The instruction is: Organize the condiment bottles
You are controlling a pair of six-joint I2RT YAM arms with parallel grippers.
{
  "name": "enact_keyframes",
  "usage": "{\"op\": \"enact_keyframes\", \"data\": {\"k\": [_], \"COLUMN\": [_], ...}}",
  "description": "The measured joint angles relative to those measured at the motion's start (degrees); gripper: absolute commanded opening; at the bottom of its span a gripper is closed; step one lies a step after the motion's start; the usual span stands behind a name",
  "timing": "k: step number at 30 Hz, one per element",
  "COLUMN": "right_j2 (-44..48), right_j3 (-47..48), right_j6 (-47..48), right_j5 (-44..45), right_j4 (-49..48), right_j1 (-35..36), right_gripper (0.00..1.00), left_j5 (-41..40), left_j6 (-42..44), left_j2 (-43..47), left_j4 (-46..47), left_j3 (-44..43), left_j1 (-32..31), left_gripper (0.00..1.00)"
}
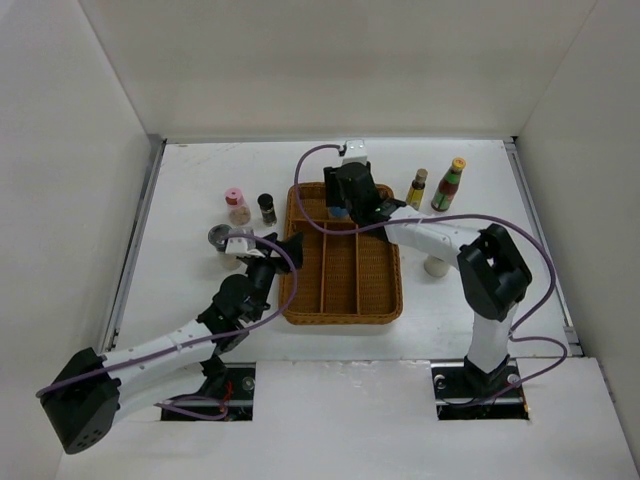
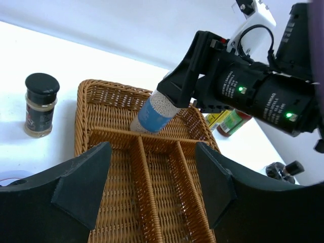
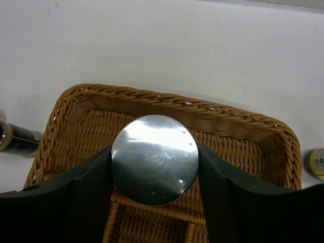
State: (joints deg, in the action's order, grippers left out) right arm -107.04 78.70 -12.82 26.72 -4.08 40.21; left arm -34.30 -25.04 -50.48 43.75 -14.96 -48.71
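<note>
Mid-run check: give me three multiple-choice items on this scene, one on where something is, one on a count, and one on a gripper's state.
1. Where is the blue-labelled jar with the shiny silver lid?
A. In the right gripper, at the far end of the brown wicker divided tray
B. Standing beside the arm bases
C. Lying in the tray's near end

2. How many slim yellow-capped bottles stand on the white table right of the tray?
A. None
B. Two
C. Five

3. What state is the left gripper in?
A. Shut on a bottle
B. Open and empty
C. Shut on the tray's rim

Answers: A, because the right wrist view shows the fingers clamped on the lid above the wicker. B, because the top view shows two side by side. B, because the left wrist view shows only wicker between its spread fingers.
</note>
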Motion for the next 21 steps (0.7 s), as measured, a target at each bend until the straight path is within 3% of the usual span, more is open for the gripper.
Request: {"op": "enact_keyframes", "data": {"k": [12, 21], "right_j2": [-0.22, -0.24], "right_j3": [0.44, 0.46], "right_j6": [0.22, 0.17], "right_j5": [-0.17, -0.70], "right_j4": [-0.44, -0.74], "right_j1": [0.00, 0.00], "right_gripper": [0.54, 0.77], "left_j5": [-1.73, -1.97], "left_j6": [-0.11, -0.31], "left_j2": [3.02, 2.03], "left_j4": [0.68, 0.90], "left_j3": [1.75, 1.79], "left_j1": [1.90, 2.40], "left_gripper": [0.65, 0.66]}}
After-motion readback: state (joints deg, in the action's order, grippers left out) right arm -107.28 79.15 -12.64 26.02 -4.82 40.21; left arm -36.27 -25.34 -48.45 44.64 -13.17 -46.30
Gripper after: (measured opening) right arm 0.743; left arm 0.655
